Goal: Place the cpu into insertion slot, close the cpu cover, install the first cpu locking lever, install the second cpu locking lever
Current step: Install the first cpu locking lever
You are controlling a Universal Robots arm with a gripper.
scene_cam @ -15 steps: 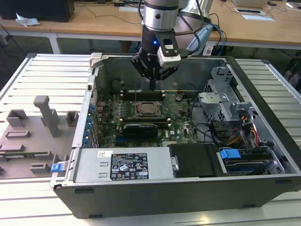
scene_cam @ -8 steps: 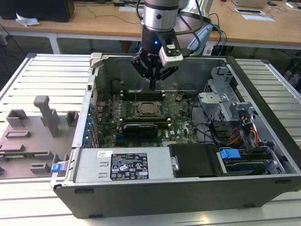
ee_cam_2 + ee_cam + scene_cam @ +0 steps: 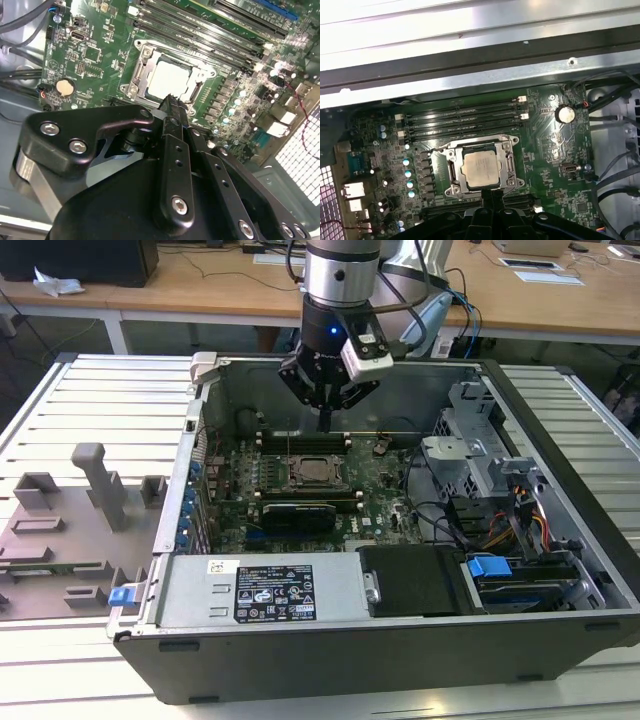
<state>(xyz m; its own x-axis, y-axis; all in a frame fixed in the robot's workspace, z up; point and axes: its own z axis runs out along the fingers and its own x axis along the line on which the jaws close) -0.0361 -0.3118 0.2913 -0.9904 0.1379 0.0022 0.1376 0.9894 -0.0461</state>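
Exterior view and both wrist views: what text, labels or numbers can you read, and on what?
No text is readable.
The black label on the power supply: print too small.
The white sticker beside it: too small.
The cpu top, in both wrist views: faint marks, blurred.
The motherboard lettering: too small.

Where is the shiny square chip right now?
The cpu sits in the insertion slot on the green motherboard, between the memory slots, below the gripper in the exterior view.
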